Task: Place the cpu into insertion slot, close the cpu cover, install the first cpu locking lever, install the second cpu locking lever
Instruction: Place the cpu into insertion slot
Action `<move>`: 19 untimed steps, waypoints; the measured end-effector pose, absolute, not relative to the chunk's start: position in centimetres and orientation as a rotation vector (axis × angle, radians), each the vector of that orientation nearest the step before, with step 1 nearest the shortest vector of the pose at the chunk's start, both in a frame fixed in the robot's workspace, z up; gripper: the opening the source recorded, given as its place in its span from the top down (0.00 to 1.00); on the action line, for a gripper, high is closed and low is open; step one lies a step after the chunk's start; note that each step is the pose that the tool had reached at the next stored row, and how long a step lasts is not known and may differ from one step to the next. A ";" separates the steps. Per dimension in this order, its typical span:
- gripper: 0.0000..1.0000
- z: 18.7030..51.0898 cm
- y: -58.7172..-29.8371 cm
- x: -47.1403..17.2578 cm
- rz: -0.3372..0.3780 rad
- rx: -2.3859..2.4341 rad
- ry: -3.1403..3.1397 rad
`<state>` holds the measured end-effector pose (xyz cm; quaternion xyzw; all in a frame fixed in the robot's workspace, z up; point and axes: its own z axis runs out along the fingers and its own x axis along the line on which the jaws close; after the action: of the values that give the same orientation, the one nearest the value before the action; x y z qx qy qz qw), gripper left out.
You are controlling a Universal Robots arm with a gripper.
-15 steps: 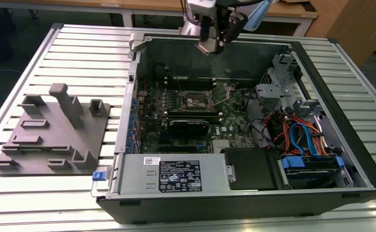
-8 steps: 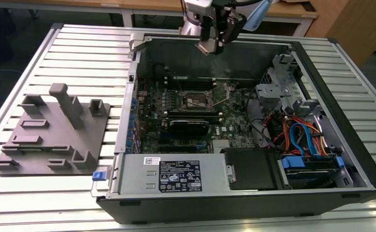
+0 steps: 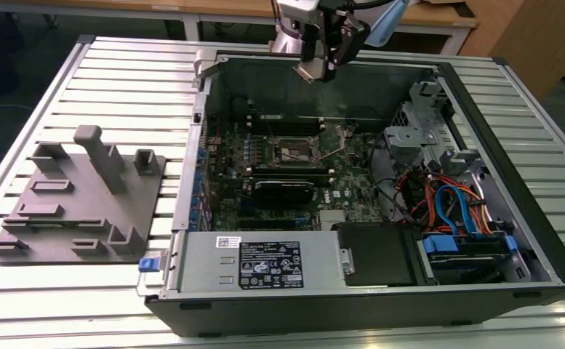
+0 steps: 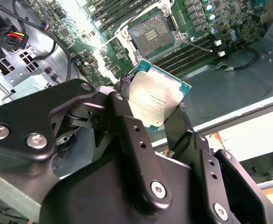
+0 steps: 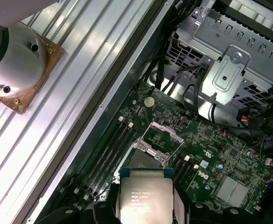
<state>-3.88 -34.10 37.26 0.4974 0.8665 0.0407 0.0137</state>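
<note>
My gripper [image 3: 319, 73] hangs above the far wall of the open computer case [image 3: 515, 218], shut on the cpu [image 3: 310, 70]. In both wrist views the cpu [image 4: 157, 100] [image 5: 146, 198] is a silver-topped square chip pinched at two opposite edges by the black fingers [image 4: 122, 88]. The insertion slot [image 3: 294, 153] [image 4: 151, 33] lies bare on the green motherboard [image 3: 345, 196], well below the chip. In the first wrist view the cpu cover [image 5: 167, 131] stands tilted up beside the slot [image 5: 139, 161]. Thin wire levers [image 4: 194, 44] lie swung out next to the socket.
A grey fixture tray [image 3: 78, 196] sits on the slatted table at the exterior view's left. Inside the case are a power supply [image 3: 253, 262], a metal drive cage [image 3: 423, 131], coloured cables [image 3: 447, 203] and a black block [image 3: 282, 190] near the slot.
</note>
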 end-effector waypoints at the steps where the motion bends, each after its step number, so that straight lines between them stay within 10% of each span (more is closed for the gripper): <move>1: 0.46 37.3 -34.1 -3.9 0.127 1.549 2.699; 19: 0.46 36.8 -34.1 -3.9 0.121 1.832 2.504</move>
<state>-3.89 -34.10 36.84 0.5900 0.8063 0.0390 0.0181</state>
